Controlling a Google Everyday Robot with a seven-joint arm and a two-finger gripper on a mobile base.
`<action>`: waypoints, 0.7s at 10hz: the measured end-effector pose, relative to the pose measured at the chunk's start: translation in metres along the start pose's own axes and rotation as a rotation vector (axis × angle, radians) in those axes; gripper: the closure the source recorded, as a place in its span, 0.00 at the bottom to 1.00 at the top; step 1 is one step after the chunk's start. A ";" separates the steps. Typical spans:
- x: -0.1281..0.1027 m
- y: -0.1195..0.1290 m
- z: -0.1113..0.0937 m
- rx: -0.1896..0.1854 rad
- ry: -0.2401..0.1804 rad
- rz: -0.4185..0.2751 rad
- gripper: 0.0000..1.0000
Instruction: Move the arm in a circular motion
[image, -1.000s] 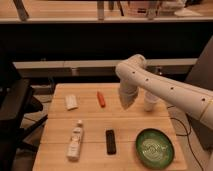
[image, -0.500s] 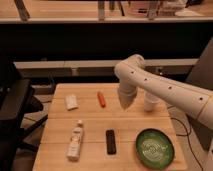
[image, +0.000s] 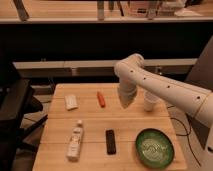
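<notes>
The arm is a glossy white tube that reaches in from the right edge over the wooden table. It bends at a bulbous joint and tapers to a pale tip pointing down. The gripper is that tip, shut and holding nothing. It hangs above the table's back middle, between an orange-red carrot-like item on its left and a small white cup on its right.
On the table lie a white packet at back left, a pale bottle at front left, a black bar at front centre and a green bowl at front right. A dark counter runs behind.
The arm's tip has barely moved. The objects on the table have not moved.
</notes>
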 end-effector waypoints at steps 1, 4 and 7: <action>0.001 -0.001 0.000 0.000 0.000 -0.003 0.97; 0.007 -0.002 0.000 0.000 0.004 -0.008 0.97; 0.009 -0.005 0.000 -0.001 0.008 -0.020 0.97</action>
